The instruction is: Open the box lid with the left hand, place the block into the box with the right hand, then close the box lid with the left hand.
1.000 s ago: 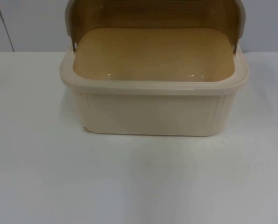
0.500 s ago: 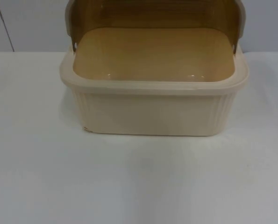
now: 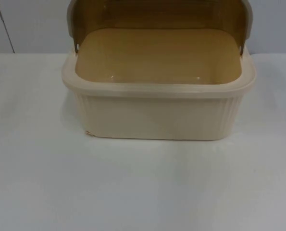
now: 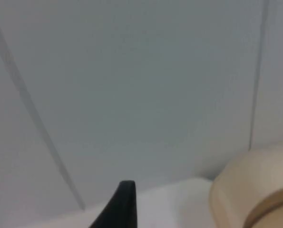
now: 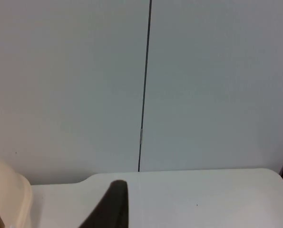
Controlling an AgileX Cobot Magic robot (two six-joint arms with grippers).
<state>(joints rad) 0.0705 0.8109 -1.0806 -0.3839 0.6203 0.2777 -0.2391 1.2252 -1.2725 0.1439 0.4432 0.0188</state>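
Note:
A cream plastic box (image 3: 157,113) with ribbed sides stands at the middle of the table's far half. Its brown translucent lid (image 3: 159,13) is swung up and back, so the box is open. The part of the inside that I see is plain tan. My left gripper (image 4: 126,206) hangs to the left of the box and faces the partition wall, with a rounded cream corner of the box (image 4: 248,190) beside it. My right gripper (image 5: 113,204) hangs to the right of the box, also facing the wall, with the box's edge (image 5: 8,199) at its side.
The white table top (image 3: 143,187) stretches wide in front of the box. The grey partition wall (image 3: 32,24) closes off the table right behind the box. A dark seam (image 5: 145,85) runs down the wall.

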